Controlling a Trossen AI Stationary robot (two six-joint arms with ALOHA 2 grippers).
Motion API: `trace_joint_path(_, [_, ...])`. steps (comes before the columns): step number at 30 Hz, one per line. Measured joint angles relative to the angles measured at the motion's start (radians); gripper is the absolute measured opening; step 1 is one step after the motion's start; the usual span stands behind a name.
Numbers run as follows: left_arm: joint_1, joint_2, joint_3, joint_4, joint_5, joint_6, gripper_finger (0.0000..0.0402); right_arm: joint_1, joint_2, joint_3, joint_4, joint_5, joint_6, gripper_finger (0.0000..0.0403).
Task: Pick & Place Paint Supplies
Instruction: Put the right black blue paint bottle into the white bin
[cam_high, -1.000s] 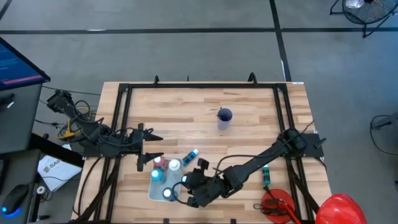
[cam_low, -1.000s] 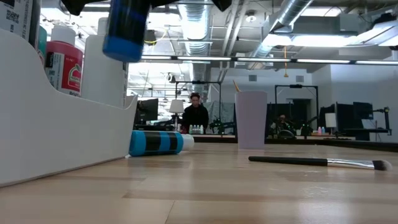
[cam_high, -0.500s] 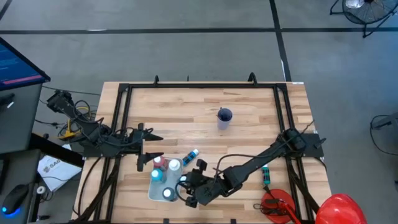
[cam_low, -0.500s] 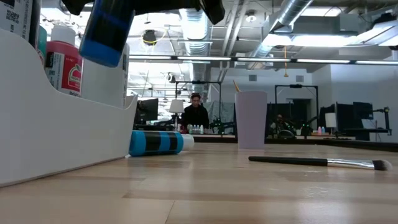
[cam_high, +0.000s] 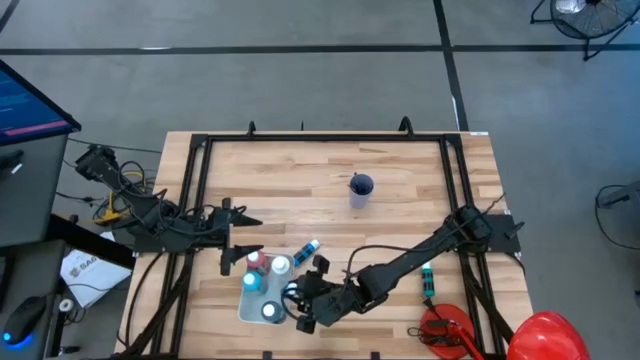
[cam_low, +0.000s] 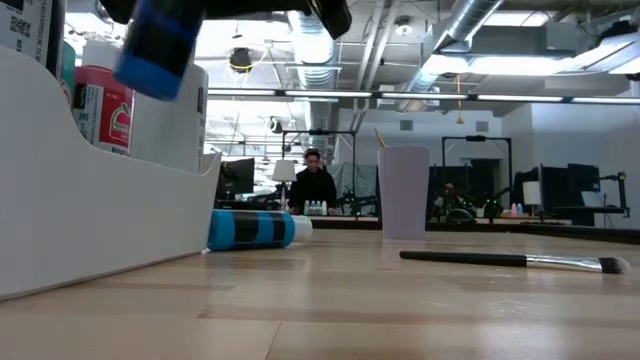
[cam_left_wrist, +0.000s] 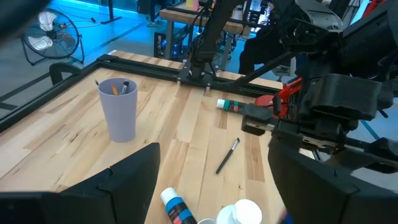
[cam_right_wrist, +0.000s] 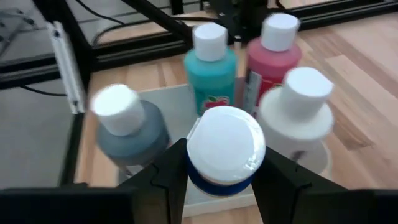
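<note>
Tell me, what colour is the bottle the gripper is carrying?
Dark blue with a white cap: the bottle shows best in the low view, held by the right gripper.

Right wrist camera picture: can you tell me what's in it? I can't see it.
The right gripper holds a blue paint bottle by its sides, white cap facing the camera, above a white tray. Standing in the tray are a teal bottle, a red bottle, a white bottle and a grey-blue bottle.
</note>
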Motion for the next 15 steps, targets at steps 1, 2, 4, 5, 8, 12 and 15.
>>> trace_joint_path(1, [0.0,0.0,0.0,0.001,0.0,0.0,0.0292,-0.001,0.0,0.0,0.008,-0.015,-0.002,0.0138])
trace_joint_path(2, [0.0,0.0,0.0,0.001,0.0,0.0,0.0292,-0.001,0.0,0.0,0.013,-0.025,-0.005,0.0138])
trace_joint_path(4, [0.0,0.0,0.0,0.002,0.0,0.0,0.0292,-0.004,0.0,0.0,0.011,-0.035,-0.008,0.0138])
trace_joint_path(5, [0.0,0.0,0.0,0.002,0.0,0.0,0.0292,-0.005,0.0,0.0,0.008,-0.035,-0.008,0.0138])
trace_joint_path(8, [0.0,0.0,0.0,0.002,0.0,0.0,0.0292,-0.005,0.0,0.0,0.009,-0.014,-0.018,0.0138])
trace_joint_path(12, [0.0,0.0,0.0,0.003,0.001,0.001,0.0292,-0.01,0.025,0.007,0.035,-0.007,-0.004,0.0137])
trace_joint_path(15, [0.0,0.0,0.0,0.004,0.002,0.001,0.0292,-0.014,0.051,-0.001,0.012,-0.015,0.01,0.0137])
